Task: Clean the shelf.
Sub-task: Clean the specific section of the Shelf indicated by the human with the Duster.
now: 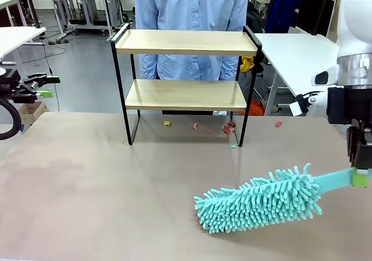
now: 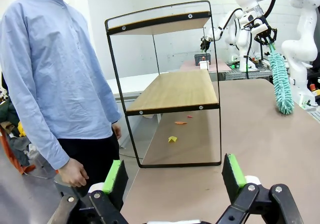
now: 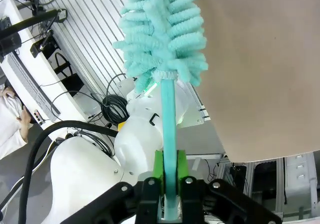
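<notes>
Bench [image 1: 87, 179] carries the shelf [image 1: 186, 42], which stands upright at the far side, well ahead of both end effectors. A person [image 1: 192, 5] stands just behind it. Duster [image 1: 261, 200]: fluffy head extends leftward from the right end effector [image 3: 170, 165], which is clamped on its handle. Contact between head and bench cannot be confirmed. Left end effector [image 2: 174, 171]: jaws wide, holding nothing. Small scraps [image 1: 226, 129] lie beneath the shelf.

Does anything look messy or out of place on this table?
Yes: small coloured scraps lie scattered on the table under and beside the shelf, mostly near its right legs. The shelf itself looks bare. The right pincer holds a fluffy duster, apart from them.
</notes>
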Controlling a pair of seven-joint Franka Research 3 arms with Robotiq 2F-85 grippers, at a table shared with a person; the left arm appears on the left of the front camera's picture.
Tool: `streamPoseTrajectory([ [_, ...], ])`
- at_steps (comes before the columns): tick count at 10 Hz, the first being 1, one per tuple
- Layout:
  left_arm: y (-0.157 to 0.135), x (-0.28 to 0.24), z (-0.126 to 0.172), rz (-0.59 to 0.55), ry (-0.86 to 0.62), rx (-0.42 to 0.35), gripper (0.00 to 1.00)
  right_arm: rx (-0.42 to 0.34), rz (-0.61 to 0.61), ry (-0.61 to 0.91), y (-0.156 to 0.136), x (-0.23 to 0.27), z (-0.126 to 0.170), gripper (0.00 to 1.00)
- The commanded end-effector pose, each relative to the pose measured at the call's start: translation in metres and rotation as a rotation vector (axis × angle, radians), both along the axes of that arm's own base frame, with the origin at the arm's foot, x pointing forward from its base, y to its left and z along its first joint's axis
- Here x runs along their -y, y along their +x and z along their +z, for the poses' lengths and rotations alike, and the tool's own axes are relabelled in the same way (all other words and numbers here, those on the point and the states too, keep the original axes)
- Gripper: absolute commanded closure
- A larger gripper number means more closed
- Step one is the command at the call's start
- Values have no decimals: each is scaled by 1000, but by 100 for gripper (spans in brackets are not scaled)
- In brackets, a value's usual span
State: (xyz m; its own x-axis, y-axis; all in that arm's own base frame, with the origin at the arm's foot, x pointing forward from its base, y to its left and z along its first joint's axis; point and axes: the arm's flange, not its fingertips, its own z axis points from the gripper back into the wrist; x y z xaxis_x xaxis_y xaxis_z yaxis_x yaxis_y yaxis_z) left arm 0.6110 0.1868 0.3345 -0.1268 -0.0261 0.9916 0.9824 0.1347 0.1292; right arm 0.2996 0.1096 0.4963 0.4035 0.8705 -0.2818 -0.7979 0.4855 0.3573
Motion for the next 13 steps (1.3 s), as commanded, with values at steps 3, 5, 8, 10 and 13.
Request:
streamPoseTrajectory([
  [3,-1,1,4,-1,1,4,0,2,-14,-14,1,-2,3,87],
  [5,-1,1,4,-1,1,4,0,2,-14,-14,1,-2,3,87],
  [8,-1,1,4,-1,1,4,0,2,-14,-14,1,-2,3,87],
  [10,-1,1,4,-1,1,4,0,2,-14,-14,1,-2,3,87],
  [13,-1,1,4,-1,1,4,0,2,-14,-14,1,-2,3,87],
])
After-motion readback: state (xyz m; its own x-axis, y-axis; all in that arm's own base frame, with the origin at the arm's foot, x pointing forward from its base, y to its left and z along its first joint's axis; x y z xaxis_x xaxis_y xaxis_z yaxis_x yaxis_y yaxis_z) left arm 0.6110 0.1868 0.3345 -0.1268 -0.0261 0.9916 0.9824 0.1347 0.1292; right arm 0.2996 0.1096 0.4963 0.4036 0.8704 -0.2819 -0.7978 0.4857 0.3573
